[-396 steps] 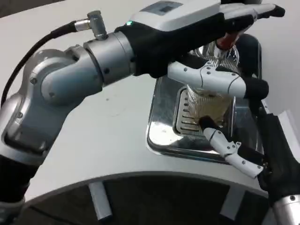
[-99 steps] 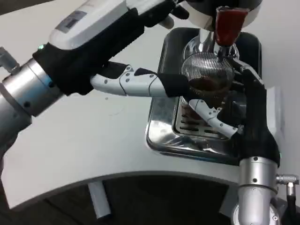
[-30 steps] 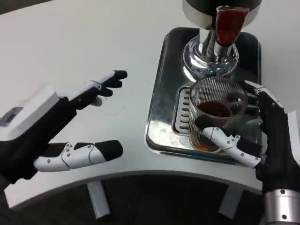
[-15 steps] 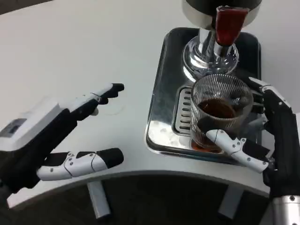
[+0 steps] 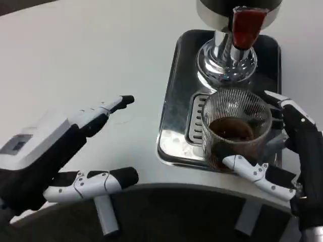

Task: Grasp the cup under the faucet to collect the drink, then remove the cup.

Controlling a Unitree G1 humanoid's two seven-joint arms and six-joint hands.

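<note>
A ribbed clear cup [image 5: 234, 127] with dark drink in it is gripped by my right hand [image 5: 290, 156], thumb across its near side and fingers behind it. The cup is over the front part of the steel drip tray [image 5: 174, 106], nearer me than the chrome faucet [image 5: 227, 58] with its red lever [image 5: 247, 25]. Whether the cup rests on the tray or hangs just above it I cannot tell. My left hand [image 5: 60, 156] hovers over the white table at the lower left, fingers spread, holding nothing.
The dispenser's dark body [image 5: 237, 7] rises at the top edge behind the faucet. The white table [image 5: 101, 60] stretches left of the tray; its curved front edge [image 5: 151, 189] runs just below both hands.
My right hand has drawn the cup a little toward me, away from the faucet. My left hand has dropped well lower and moved far to the left and nearer.
</note>
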